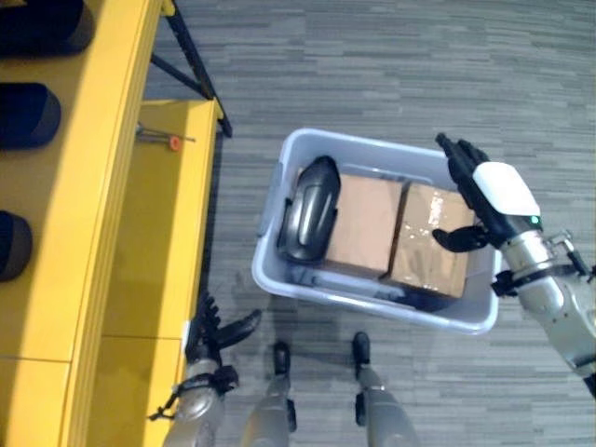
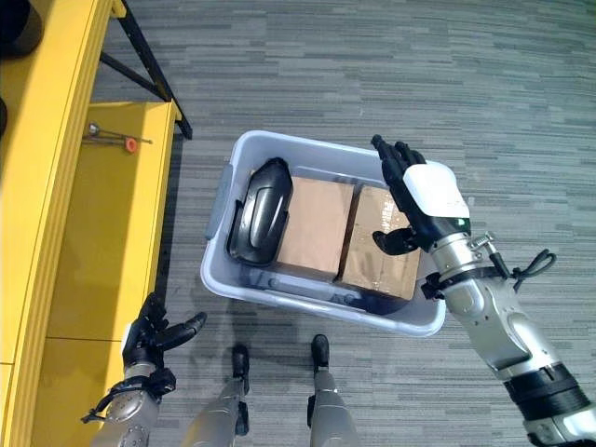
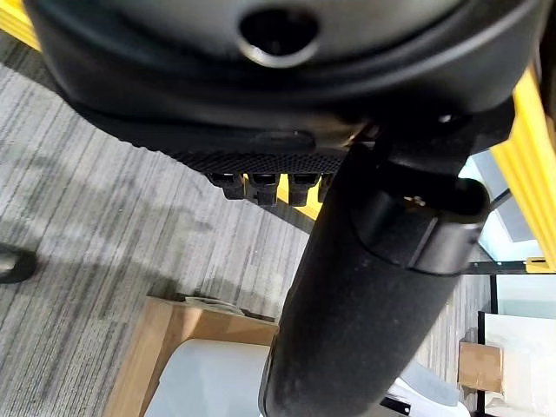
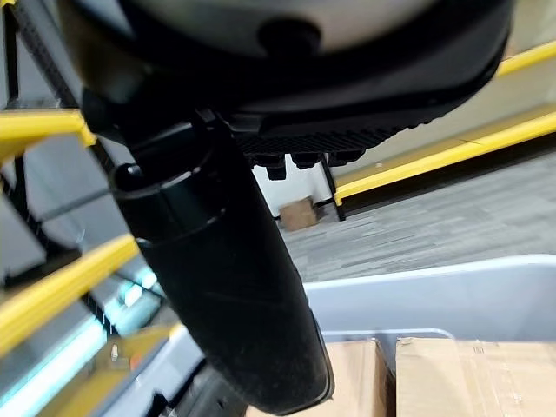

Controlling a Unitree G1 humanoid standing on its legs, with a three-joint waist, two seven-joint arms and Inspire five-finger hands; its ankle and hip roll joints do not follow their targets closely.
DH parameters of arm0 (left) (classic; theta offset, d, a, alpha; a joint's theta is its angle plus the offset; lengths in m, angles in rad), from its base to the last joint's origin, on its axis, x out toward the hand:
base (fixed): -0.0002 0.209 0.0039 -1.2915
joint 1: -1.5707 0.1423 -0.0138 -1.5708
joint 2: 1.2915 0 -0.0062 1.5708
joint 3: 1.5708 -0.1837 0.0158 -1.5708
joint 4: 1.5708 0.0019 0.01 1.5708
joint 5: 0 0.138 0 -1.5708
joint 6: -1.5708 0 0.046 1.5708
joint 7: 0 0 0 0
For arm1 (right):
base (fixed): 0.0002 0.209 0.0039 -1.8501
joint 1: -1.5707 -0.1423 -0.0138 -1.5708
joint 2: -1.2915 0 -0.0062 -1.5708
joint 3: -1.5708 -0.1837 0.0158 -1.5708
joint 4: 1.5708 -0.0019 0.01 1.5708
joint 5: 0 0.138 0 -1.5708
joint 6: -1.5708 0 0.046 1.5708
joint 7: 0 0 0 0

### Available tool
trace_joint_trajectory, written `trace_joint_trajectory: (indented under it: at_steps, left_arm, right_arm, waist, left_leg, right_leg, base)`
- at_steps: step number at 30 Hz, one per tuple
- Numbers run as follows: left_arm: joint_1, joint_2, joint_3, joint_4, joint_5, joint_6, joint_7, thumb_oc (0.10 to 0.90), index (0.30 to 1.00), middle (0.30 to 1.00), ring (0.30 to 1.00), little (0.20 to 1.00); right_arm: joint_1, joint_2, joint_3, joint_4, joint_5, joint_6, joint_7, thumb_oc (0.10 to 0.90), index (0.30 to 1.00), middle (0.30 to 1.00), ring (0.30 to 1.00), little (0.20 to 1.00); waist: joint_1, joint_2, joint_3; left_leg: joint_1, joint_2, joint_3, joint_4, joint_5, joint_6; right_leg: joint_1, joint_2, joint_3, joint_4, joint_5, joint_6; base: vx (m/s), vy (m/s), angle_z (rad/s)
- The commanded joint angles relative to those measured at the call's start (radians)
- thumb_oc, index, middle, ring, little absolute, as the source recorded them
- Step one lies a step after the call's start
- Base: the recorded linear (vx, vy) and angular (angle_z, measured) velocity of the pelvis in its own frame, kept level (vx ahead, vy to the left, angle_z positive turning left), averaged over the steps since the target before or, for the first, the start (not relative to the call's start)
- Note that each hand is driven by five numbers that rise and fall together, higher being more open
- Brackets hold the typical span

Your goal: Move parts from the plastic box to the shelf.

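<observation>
Sitting on the grey carpet, the plastic box (image 1: 279, 200) holds 1 black part (image 1: 310, 209) and 2 cardboard boxes (image 1: 365, 223) beside the yellow shelf (image 1: 149, 233). Head views show both hands whole, while the right wrist view catches the box rim and carton tops past its thumb. Right hand (image 2: 421, 200) hovers over the box with fingers straight, holding nothing; left hand (image 2: 149, 340) hangs open by the shelf.

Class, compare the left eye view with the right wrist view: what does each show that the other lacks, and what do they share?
Left eye view alone: the left robot hand low beside the yellow shelf, open. Right wrist view alone: a yellow rail and a small carton far off on the floor. Both: the right robot hand, open above the box, the black part lying in the plastic box, the yellow shelf, and two cardboard boxes.
</observation>
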Motion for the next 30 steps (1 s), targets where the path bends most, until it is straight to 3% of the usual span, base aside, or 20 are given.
trace_joint_trajectory:
  at_steps: [1,6,14,23,30]
  left_arm:
    - [-0.011,0.086,-0.001,-0.075,0.010,-0.085,0.000,0.900,1.000,1.000,1.000,1.000]
    - [-0.013,0.093,-0.005,-0.072,0.007,-0.084,0.003,0.900,1.000,1.000,1.000,1.000]
    - [-0.026,0.115,-0.020,-0.074,-0.001,-0.089,0.016,0.900,1.000,1.000,1.000,1.000]
    - [-0.044,0.128,-0.017,-0.081,-0.006,-0.098,0.030,0.900,1.000,1.000,1.000,1.000]
    - [-0.059,0.123,-0.015,-0.074,-0.005,-0.100,0.043,0.900,1.000,1.000,1.000,1.000]
  right_arm:
    - [-0.151,-0.081,0.027,-0.019,-0.075,-0.037,-0.011,0.900,1.000,1.000,1.000,1.000]
    - [-0.236,-0.151,0.115,0.013,-0.153,-0.033,0.009,0.900,1.000,1.000,1.000,1.000]
    - [-0.464,-0.244,0.353,0.080,-0.295,-0.029,0.044,0.900,1.000,1.000,1.000,1.000]
    - [-0.630,-0.243,0.523,0.129,-0.362,-0.025,0.063,0.900,1.000,1.000,1.000,1.000]
    - [-0.686,-0.229,0.545,0.116,-0.385,-0.017,0.051,0.900,1.000,1.000,1.000,1.000]
  waist:
    - [0.017,-0.004,-0.003]
    - [0.026,-0.001,0.012]
    - [0.053,-0.005,0.044]
    - [0.067,-0.014,0.072]
    - [0.071,-0.017,0.085]
  left_leg:
    - [-0.035,0.023,0.046,0.018,0.036,-0.019]
    - [-0.041,0.021,0.040,0.000,0.047,-0.023]
    - [-0.064,0.019,0.022,-0.011,0.057,-0.023]
    - [-0.096,0.010,0.011,0.001,0.053,-0.022]
    - [-0.112,0.003,0.003,0.003,0.049,-0.020]
  right_leg:
    - [0.057,-0.030,0.002,0.088,-0.171,0.029]
    - [0.047,-0.027,-0.010,0.091,-0.172,0.032]
    - [0.026,-0.027,-0.026,0.105,-0.181,0.032]
    - [0.005,-0.029,-0.037,0.113,-0.184,0.031]
    - [-0.001,-0.030,-0.041,0.108,-0.184,0.032]
  base:
    - [-0.03,-0.017,0.15]
    - [0.00,-0.002,0.11]
    - [0.00,-0.005,0.07]
    - [0.00,-0.002,0.01]
    - [0.01,0.004,0.07]
